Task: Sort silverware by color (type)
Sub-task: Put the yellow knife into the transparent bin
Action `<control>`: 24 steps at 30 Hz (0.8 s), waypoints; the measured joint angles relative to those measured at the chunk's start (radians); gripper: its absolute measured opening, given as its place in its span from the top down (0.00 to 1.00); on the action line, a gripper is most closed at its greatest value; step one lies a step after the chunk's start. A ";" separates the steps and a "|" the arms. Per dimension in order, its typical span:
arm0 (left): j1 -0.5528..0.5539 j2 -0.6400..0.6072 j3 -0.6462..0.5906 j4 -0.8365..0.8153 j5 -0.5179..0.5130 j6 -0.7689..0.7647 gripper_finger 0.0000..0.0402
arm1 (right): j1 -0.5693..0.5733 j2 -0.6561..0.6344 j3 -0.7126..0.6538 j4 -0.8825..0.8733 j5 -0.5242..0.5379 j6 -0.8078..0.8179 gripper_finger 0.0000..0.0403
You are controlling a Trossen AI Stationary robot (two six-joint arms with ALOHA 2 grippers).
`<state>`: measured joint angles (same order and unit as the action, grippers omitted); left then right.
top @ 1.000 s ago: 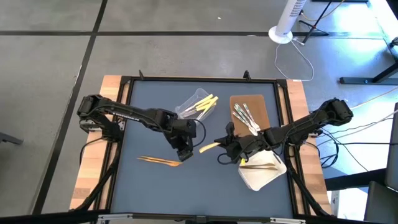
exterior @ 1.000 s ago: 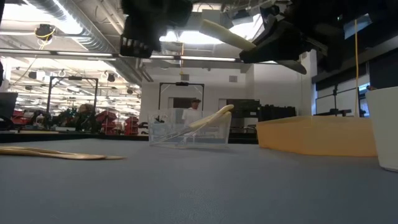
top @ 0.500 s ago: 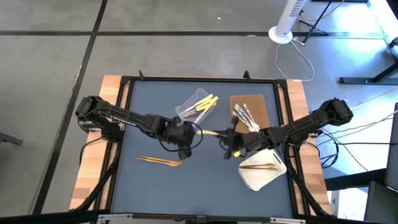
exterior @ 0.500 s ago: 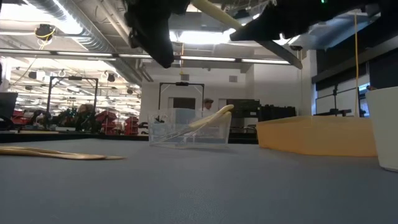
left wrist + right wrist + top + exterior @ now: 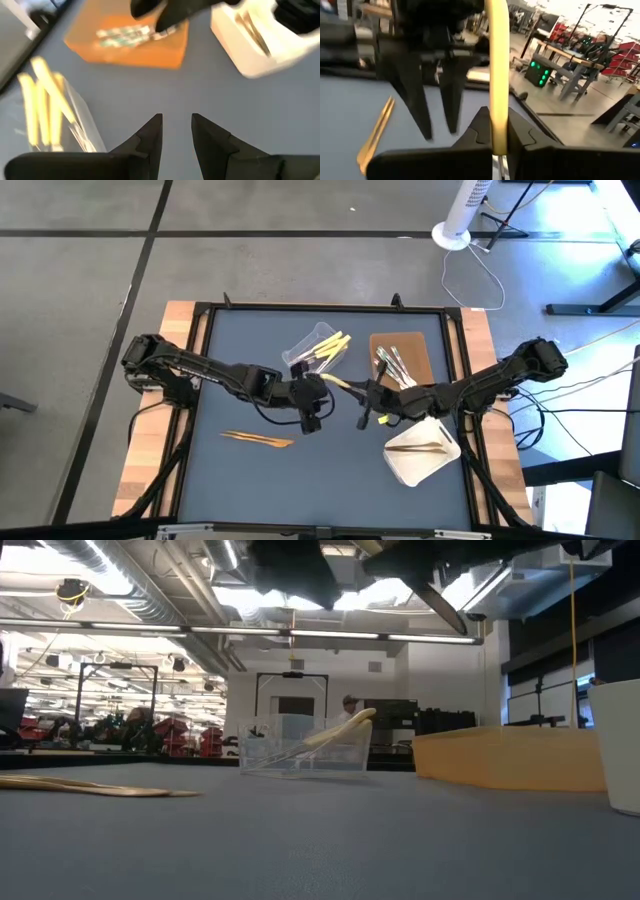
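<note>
A pale yellow plastic utensil (image 5: 498,75) is pinched in the fully closed right gripper (image 5: 368,396) above the table's middle, its free end reaching toward the left gripper (image 5: 312,402), whose fingers (image 5: 152,135) are parted a little and empty. For a clean handover, the free end is best taken squarely before release. Counted: two orange-brown sticks (image 5: 256,439) on the mat; several yellow ones in the clear plastic tub (image 5: 306,348), exact number unclear.

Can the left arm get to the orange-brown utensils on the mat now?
Probably yes. The orange-brown utensils lie alone on the bare mat, just beside the left gripper, whose jaws stand apart and empty. The right gripper, holding a pale yellow utensil, is farther off.
</note>
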<state>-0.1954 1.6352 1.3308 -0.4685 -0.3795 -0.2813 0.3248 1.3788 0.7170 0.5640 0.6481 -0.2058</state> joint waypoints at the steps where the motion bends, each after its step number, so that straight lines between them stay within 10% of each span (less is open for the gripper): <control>1: 0.003 0.000 0.000 0.019 -0.016 0.010 0.76 | 0.000 0.000 0.000 0.022 0.000 0.000 0.99; 24: -0.036 -0.248 0.001 0.264 -0.061 0.289 0.76 | 0.002 -0.077 0.000 0.190 -0.193 -0.011 0.99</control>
<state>-0.2312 1.3876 1.3315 -0.2040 -0.4407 0.0078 0.3267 1.3018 0.7174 0.7539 0.4550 -0.2171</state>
